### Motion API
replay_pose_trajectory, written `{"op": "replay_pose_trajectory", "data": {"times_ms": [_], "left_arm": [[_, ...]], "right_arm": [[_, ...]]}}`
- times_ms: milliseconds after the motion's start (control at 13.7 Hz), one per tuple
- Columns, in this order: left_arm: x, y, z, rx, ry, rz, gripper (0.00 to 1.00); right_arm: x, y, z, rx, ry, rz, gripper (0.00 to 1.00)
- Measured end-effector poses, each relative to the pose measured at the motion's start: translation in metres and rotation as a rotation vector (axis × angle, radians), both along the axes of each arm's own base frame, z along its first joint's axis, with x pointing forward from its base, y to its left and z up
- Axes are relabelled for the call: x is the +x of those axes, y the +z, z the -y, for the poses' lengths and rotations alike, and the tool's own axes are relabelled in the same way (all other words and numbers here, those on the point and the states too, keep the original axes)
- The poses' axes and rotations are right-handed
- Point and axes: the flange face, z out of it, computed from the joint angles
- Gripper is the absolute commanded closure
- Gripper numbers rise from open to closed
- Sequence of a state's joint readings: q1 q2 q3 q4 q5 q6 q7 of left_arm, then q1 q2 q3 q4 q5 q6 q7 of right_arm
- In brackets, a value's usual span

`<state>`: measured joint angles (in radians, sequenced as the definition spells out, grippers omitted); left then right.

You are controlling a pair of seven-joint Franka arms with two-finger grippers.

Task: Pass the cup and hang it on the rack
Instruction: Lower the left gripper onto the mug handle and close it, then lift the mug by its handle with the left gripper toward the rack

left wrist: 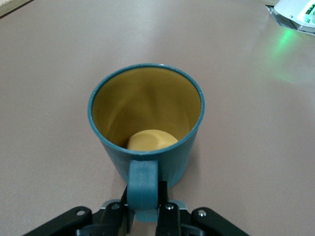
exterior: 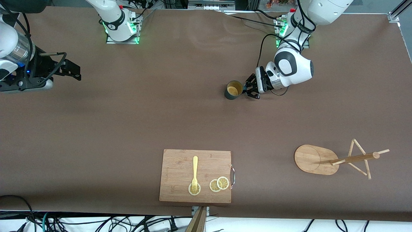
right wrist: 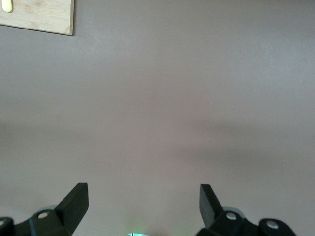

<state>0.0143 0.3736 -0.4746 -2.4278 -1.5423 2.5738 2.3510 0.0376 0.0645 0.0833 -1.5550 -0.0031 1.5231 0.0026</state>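
The dark teal cup point(exterior: 233, 90) with a yellowish inside stands upright on the brown table, toward the left arm's end. My left gripper point(exterior: 248, 90) is shut on the cup's loop handle point(left wrist: 143, 189), one finger on each side of it, and the cup point(left wrist: 146, 125) fills the left wrist view. The rack point(exterior: 334, 160), a light wooden mug tree, stands nearer the front camera, its oval base point(exterior: 312, 159) flat on the table. My right gripper point(exterior: 74, 72) waits open above the right arm's end of the table, its fingertips point(right wrist: 76, 199) wide apart over bare table.
A bamboo cutting board point(exterior: 180, 162) near the front edge carries a yellow fork point(exterior: 194, 172) and lemon slices point(exterior: 219, 184). A corner of that board point(right wrist: 39, 17) shows in the right wrist view. Cables lie off the table's front edge.
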Motion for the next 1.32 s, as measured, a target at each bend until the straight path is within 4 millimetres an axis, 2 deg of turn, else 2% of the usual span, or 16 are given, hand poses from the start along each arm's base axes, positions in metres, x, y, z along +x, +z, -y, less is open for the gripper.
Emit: {"op": "replay_pose_trajectory", "data": {"times_ms": [513,806,952,1099,1318], "left_arm": [[0.02,0.013,-0.015,-0.045,0.218,-0.184,1.0],[0.027,0.031,-0.009,-0.089,0.33,-0.315,1.0],[0.034,0.05,-0.008,-0.109,0.359,-0.378,1.0],[0.051,0.079,-0.015,-0.085,0.341,-0.433,1.0],[0.09,0.136,-0.045,-0.04,0.329,-0.549,1.0]], "right_arm": [[0.0,0.0,0.0,0.0,0.0,0.0,0.0],[0.0,0.0,0.0,0.0,0.0,0.0,0.0],[0.0,0.0,0.0,0.0,0.0,0.0,0.0],[0.0,0.0,0.0,0.0,0.0,0.0,0.0],[0.0,0.0,0.0,0.0,0.0,0.0,0.0]]}}
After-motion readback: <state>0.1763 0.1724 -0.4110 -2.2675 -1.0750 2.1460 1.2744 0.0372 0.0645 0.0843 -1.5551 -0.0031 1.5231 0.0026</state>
